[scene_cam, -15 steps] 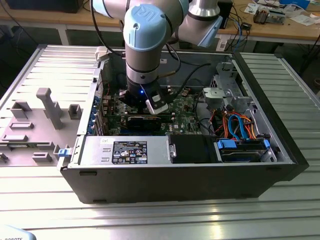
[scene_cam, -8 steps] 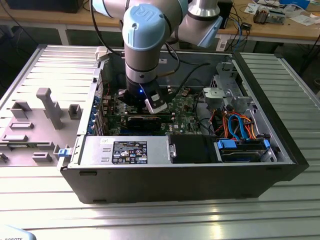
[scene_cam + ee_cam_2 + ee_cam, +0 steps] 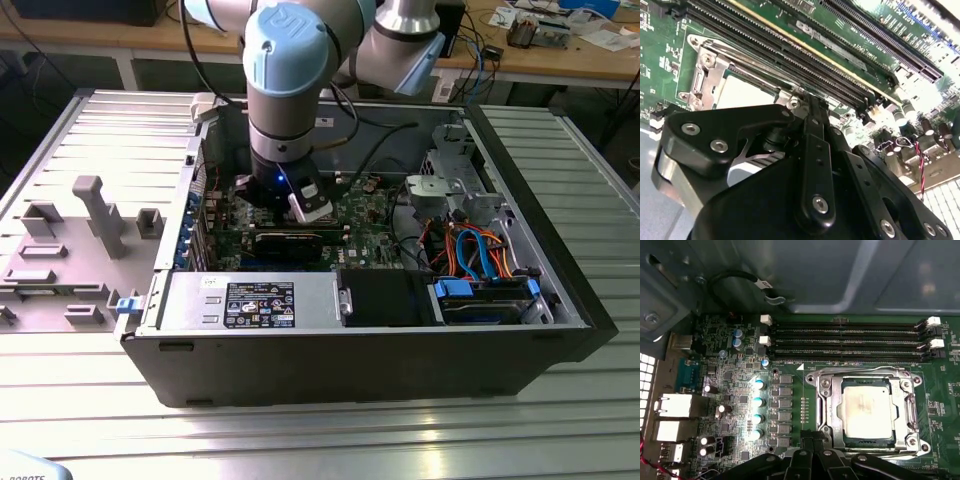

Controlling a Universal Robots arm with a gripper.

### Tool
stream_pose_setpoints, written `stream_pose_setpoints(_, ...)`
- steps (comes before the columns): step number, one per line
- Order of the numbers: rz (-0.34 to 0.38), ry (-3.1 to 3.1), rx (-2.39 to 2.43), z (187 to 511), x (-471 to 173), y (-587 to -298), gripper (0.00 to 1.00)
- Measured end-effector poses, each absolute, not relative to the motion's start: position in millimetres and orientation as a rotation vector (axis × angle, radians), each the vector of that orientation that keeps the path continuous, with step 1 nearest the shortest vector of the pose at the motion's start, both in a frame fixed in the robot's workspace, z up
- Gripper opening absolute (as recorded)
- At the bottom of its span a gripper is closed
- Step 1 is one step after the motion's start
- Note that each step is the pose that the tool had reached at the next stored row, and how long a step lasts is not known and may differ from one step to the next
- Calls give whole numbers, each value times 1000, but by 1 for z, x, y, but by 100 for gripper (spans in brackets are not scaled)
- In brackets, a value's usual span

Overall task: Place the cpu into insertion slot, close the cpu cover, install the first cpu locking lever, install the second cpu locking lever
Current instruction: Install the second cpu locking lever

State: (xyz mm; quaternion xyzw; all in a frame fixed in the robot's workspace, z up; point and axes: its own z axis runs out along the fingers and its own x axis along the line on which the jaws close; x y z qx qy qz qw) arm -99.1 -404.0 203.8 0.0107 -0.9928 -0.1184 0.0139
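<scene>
Two black fingers (image 3: 812,447) sit pressed together at the socket's near edge, gripping nothing that I can see. Just beyond their tips the cpu (image 3: 869,412) already lies flat in its slot, silver top up. Around it, the cpu cover (image 3: 867,381) looks closed down, framing the chip. I judge that plate thin, stiff and slippery, best pushed at its rim; the chip itself seems light but fragile, so edges only. Farther off run the memory slots (image 3: 845,337), then the case wall (image 3: 850,275).

Silver arm (image 3: 300,110) with pale-blue joint caps; black hand (image 3: 812,112) linkages studded with silver screws.
</scene>
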Motion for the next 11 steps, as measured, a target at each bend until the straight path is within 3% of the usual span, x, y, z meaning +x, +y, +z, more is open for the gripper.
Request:
stream_pose_setpoints(6,-369,-3092,33,230,-100,-404,11)
stream_pose_setpoints(11,-377,-3091,33,230,-100,-404,11)
